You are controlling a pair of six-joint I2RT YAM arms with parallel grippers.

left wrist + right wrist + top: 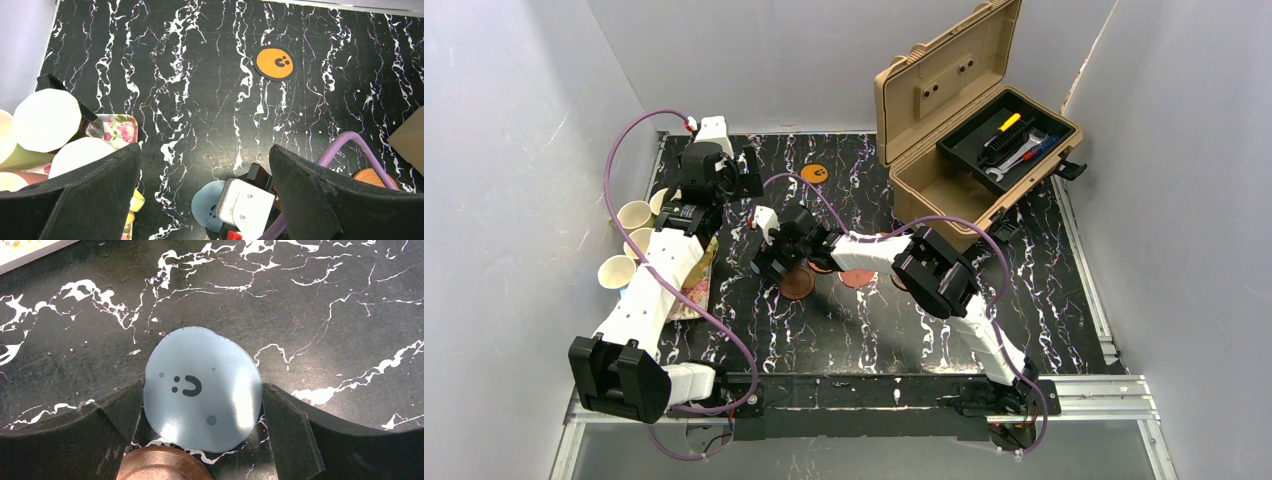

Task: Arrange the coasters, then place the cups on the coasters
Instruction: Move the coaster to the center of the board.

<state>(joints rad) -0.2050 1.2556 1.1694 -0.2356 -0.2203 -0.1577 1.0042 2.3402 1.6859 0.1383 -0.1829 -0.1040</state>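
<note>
1. grey-blue coaster [200,360] flat on the black marbled table [325,300], mid-table, framed by the fingers [292,432] of the right gripper [202,395], spread wide; rim right up against both pads, touching or not cannot be told.
2. in the left wrist view, half hidden under the right gripper's white housing; in the top view, mostly covered by that gripper.
3. brown wooden coaster [160,465] just beside it, cut off by the lower edge of the right wrist view; red coaster [857,278] partly masked by the right forearm; orange coaster [274,62] with a dark mark alone near the far edge, well apart.
4. cups [45,120] bunched on the floral tray [117,127] at the left, cropped by the frame and by a left finger; outside colours hard to make out.
5. right arm bent across the middle, wrist aimed down at the table.
6. left gripper [204,150] spread wide, gripping nothing, above the table beside the tray, facing obliquely down.
7. open tan toolbox [964,120] at the far right corner.
</note>
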